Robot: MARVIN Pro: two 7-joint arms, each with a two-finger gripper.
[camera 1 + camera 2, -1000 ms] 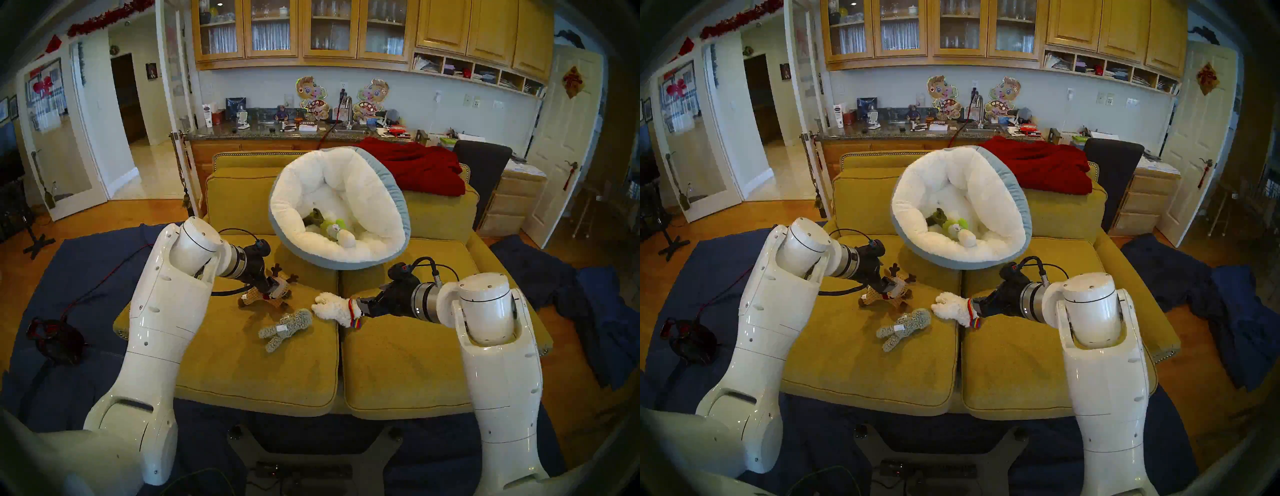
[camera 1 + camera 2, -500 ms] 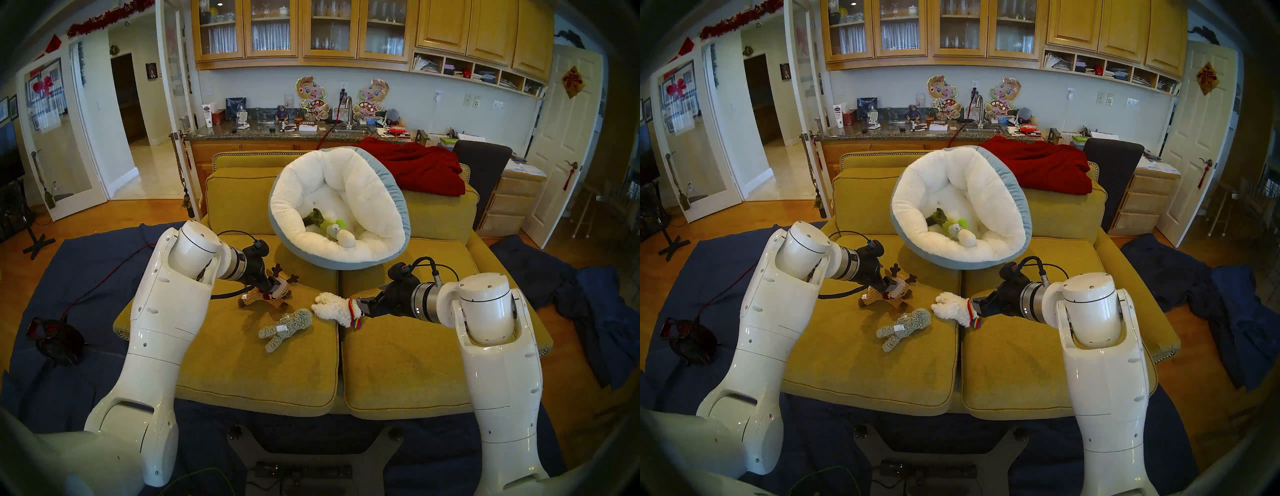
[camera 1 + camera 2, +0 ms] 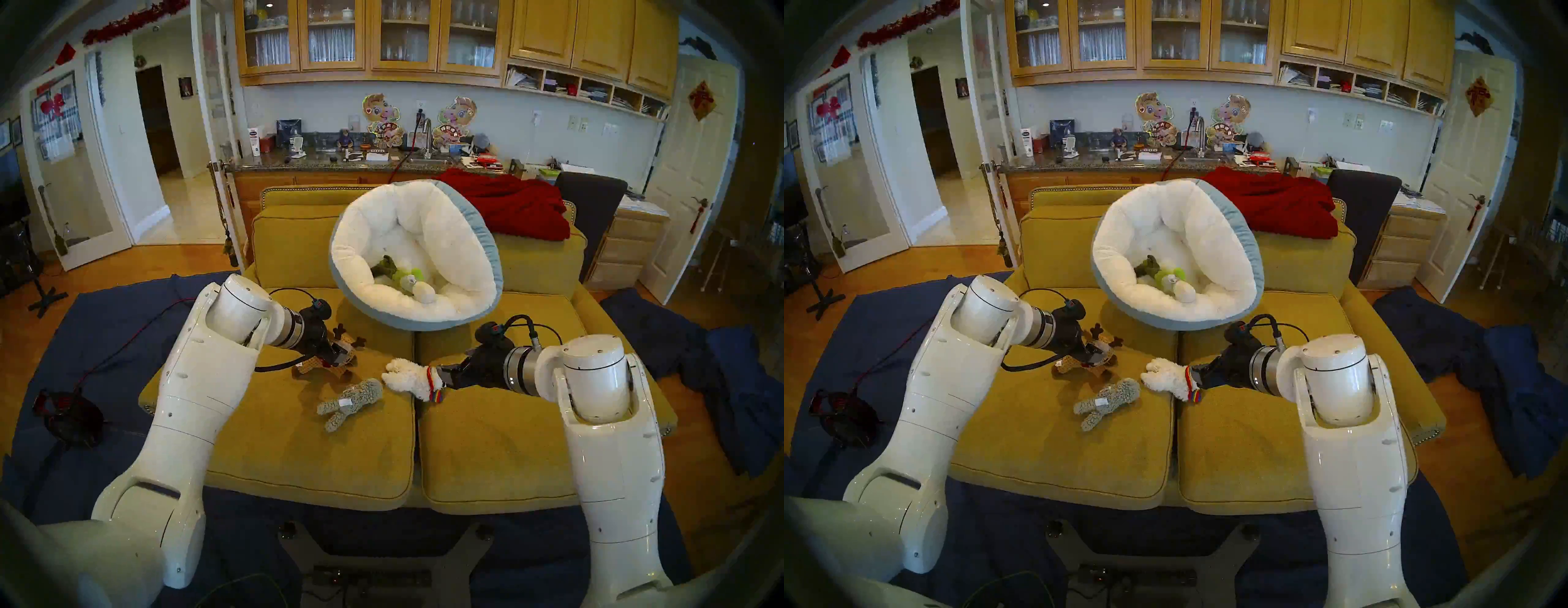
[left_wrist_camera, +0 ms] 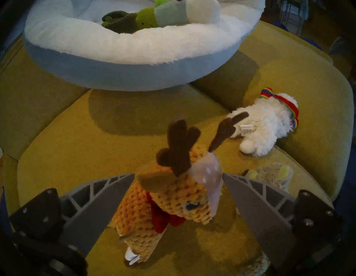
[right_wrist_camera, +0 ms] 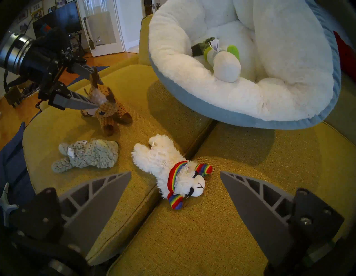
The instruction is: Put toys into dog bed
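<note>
The dog bed point(image 3: 424, 312) leans tilted against the sofa back, with the leek point(image 3: 424, 293) and the lime-green cactus point(image 3: 401, 278) inside. The brown reindeer point(image 4: 169, 198) stands on the left seat cushion. My left gripper point(image 4: 178, 174) is open, with one finger on each side of the reindeer's head. The white llama point(image 5: 163, 160) lies across the seam between the cushions. My right gripper point(image 5: 175, 173) is open and empty, just above the llama's head. The grey fuzzy animal point(image 3: 350, 401) lies between the two, in front of the reindeer.
A red blanket point(image 3: 509, 204) is draped over the sofa back to the right of the bed. A dark chair point(image 3: 589, 212) stands behind the sofa's right end. Blue cloth point(image 3: 721, 361) covers the floor on both sides.
My left gripper has moved slightly forward and down around the reindeer's head. The right arm and the other toys have not moved.
</note>
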